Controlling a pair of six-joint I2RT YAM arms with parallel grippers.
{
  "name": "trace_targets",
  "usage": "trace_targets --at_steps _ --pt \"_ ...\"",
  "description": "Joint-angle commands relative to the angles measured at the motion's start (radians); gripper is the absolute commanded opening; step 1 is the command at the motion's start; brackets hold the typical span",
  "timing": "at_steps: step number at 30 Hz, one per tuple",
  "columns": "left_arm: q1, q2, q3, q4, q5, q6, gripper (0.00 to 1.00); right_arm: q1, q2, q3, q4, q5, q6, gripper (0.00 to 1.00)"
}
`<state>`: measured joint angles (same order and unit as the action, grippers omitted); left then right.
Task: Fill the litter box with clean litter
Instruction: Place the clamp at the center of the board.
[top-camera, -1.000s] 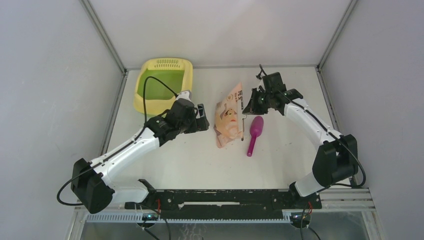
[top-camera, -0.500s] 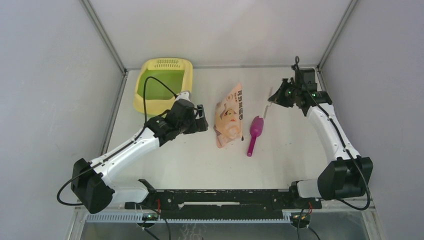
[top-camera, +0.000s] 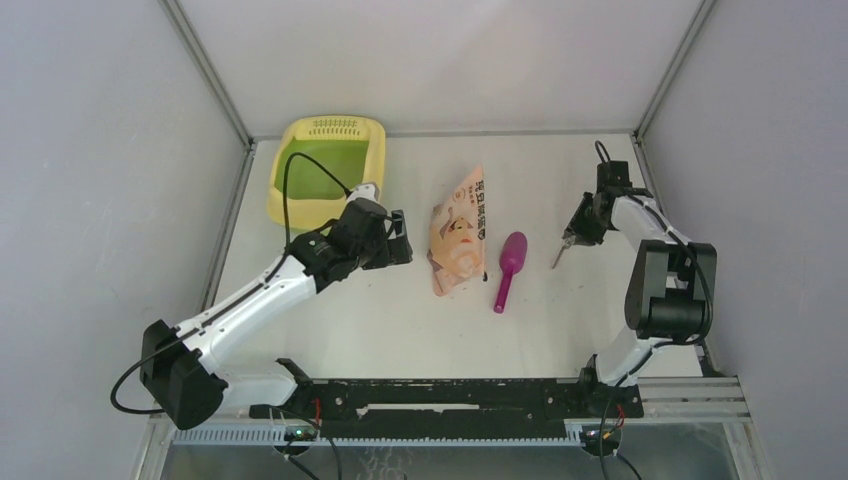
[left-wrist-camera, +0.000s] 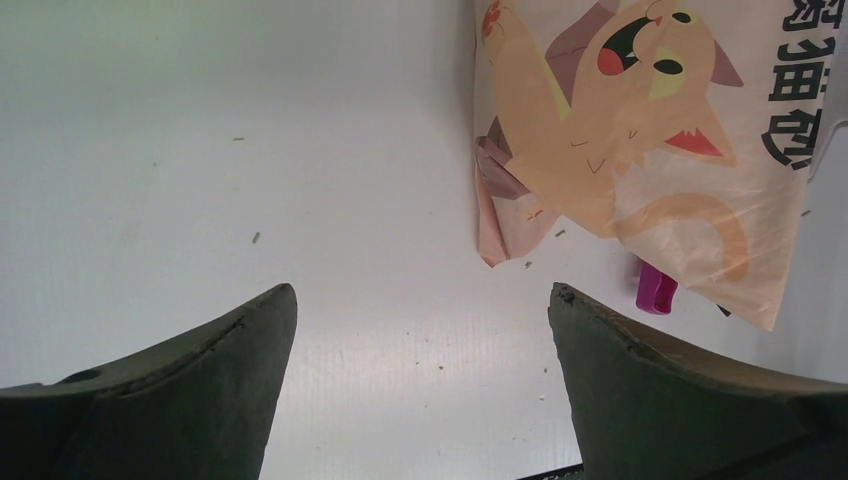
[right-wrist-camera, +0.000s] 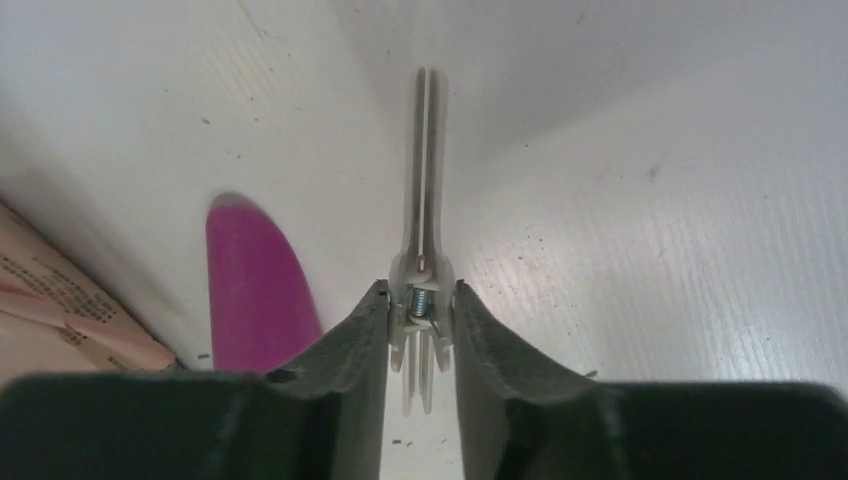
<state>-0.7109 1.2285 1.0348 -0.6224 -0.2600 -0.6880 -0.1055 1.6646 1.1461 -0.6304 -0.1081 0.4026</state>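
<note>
yellow litter box (top-camera: 377, 160), upright, far-left corner

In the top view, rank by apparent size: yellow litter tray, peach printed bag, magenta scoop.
1. Pale yellow plastic litter box with green floor.
2. Peach-pink printed plastic bag.
3. Magenta plastic scoop.

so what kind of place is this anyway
Probably a robot test cell, not a home: a white table boxed in by grey panels, with a litter box, cat-print bag and scoop staged.
</note>
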Motion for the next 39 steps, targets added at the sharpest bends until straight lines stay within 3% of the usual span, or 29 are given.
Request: trace_targets --at_steps 1,3,6,12,19,24,28,34,39 --pt "-0.003 -0.022 0.087 0.004 -0.022 0.023 1.00 -0.005 0.011 0.008 0.050 0.009 -0.016 0.40" --pt "-0.003 -0.019 0.090 0.004 -0.023 0.025 1.00 -0.005 0.008 0.009 0.045 0.010 -0.018 0.51" --pt "-0.003 -0.018 0.091 0.004 -0.029 0.028 1.00 -0.005 -0.013 0.006 0.037 0.010 -0.024 0.60" --pt "-0.002 -0.007 0.107 0.004 -0.039 0.046 1.00 0.030 -0.114 -0.009 0.042 -0.045 -0.030 0.61" --pt "-0.002 0.020 0.142 0.004 -0.028 0.057 1.00 0.095 -0.182 -0.008 0.134 -0.346 -0.028 0.62" --pt "-0.002 0.018 0.148 0.003 -0.013 0.049 1.00 0.103 -0.091 -0.008 0.277 -0.608 0.056 0.62" --pt "-0.002 -0.011 0.152 -0.003 -0.002 0.042 1.00 0.132 0.005 -0.008 0.445 -0.728 0.155 0.66" --pt "-0.001 -0.072 0.158 -0.018 0.004 0.032 1.00 0.158 0.139 0.001 0.745 -0.776 0.337 0.72" --pt "-0.002 -0.095 0.173 -0.037 -0.014 0.041 1.00 0.197 0.291 0.073 0.821 -0.818 0.414 0.74"
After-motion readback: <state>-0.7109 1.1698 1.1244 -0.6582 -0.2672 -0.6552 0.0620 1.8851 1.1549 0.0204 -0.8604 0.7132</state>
